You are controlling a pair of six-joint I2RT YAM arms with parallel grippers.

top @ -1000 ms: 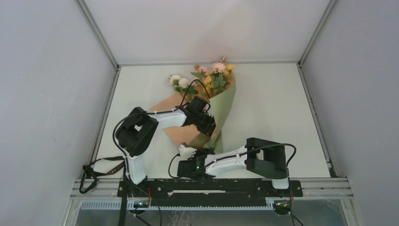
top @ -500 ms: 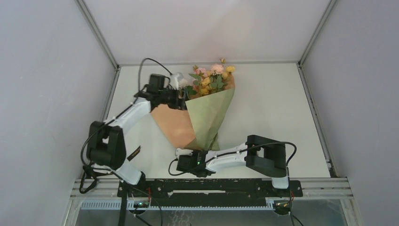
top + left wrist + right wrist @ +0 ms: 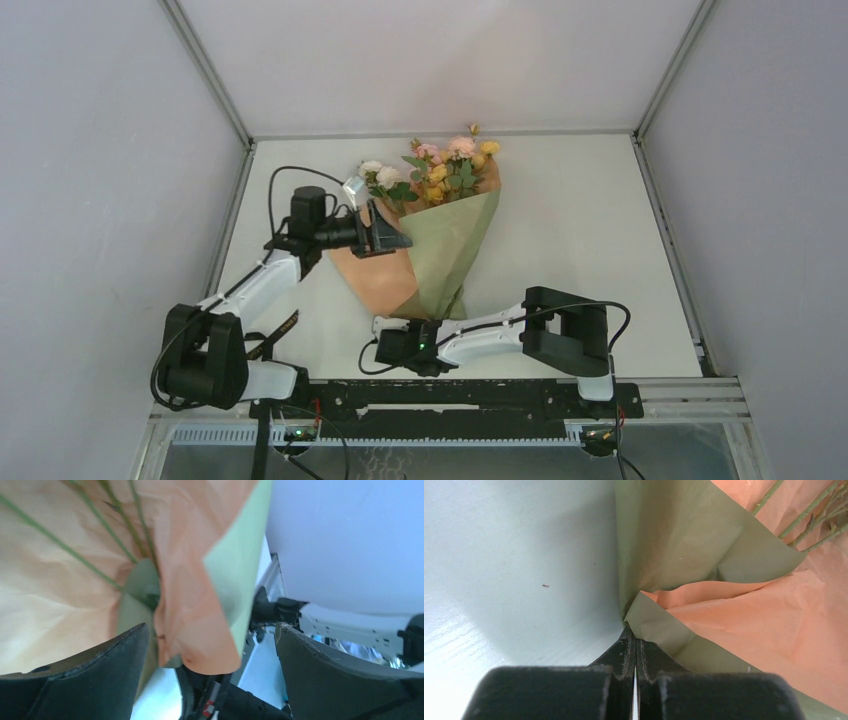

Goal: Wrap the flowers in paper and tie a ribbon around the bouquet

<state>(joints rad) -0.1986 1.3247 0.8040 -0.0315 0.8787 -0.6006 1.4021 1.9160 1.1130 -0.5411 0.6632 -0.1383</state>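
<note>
Paper, thin, soft, crease-prone, lying half-folded round flowers left of centre toward the surface's far edge. Right tool is pinching its near tip. Left tool is standing spread beside the tan flap, the likeliest hold.

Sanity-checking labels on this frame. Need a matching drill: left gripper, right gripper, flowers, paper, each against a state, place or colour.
1. left gripper
2. right gripper
3. flowers
4. paper

A. olive on one face, tan-orange on the other
B. shut, at the wrap's near tip
C. open, a flap of the sheet in its gap
D. blooms at the far end of the wrap

Pairs: 1-C, 2-B, 3-D, 4-A
</note>
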